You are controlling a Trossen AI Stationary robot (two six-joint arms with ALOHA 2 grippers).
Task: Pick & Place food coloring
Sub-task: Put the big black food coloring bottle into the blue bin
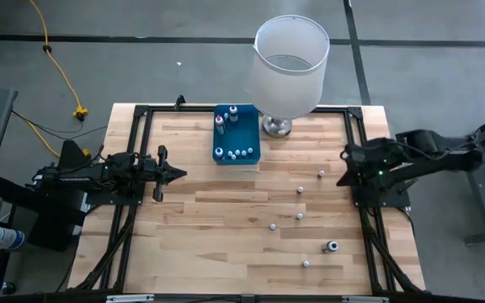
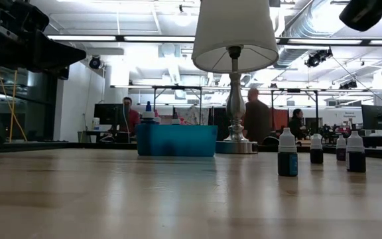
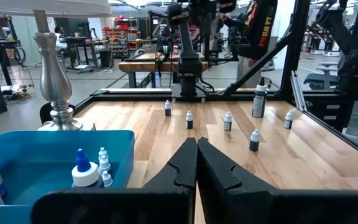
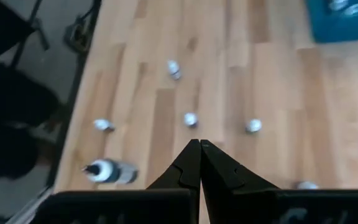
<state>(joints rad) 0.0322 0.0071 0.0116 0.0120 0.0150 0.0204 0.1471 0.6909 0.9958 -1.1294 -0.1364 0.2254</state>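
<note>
Several tiny white-capped food coloring bottles stand loose on the right half of the wooden table, among them one (image 1: 300, 190), another (image 1: 272, 226) and a larger dark one (image 1: 333, 247). They also show in the low view (image 2: 287, 153). More bottles stand in the blue tray (image 1: 249, 139) at the far middle. My left gripper (image 1: 178, 173) is shut and empty at the table's left, pointing right. My right gripper (image 1: 342, 179) is shut and empty above the right edge, over the loose bottles (image 4: 191, 119).
A lamp with a big white shade (image 1: 290, 63) on a metal base (image 1: 277, 126) stands just right of the tray. Black frame rails (image 1: 133, 143) run along the table's sides. People sit and stand in the room beyond the far edge (image 2: 256, 119).
</note>
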